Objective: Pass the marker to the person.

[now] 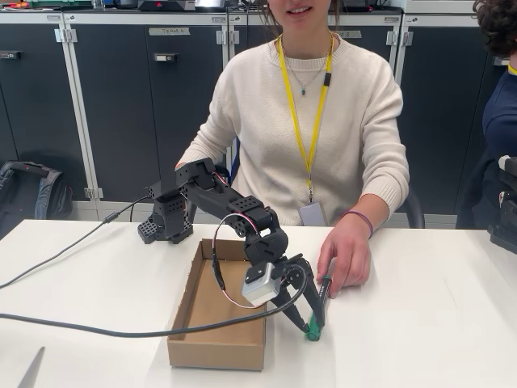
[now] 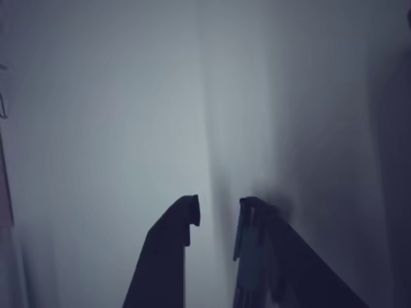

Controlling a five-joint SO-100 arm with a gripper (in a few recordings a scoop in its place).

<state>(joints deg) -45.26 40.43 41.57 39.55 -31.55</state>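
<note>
Just right of the cardboard tray, your marker lies on the white table, green cap toward the camera. The gripper has its jaws spread, the marker against one finger. The person's hand touches its far end.

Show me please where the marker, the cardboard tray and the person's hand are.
marker [image 1: 321,303]: fixed view, on the dark barrel above the green cap.
cardboard tray [image 1: 216,353]: fixed view, on its near outer wall.
person's hand [image 1: 345,257]: fixed view, on the back of the hand.
</note>
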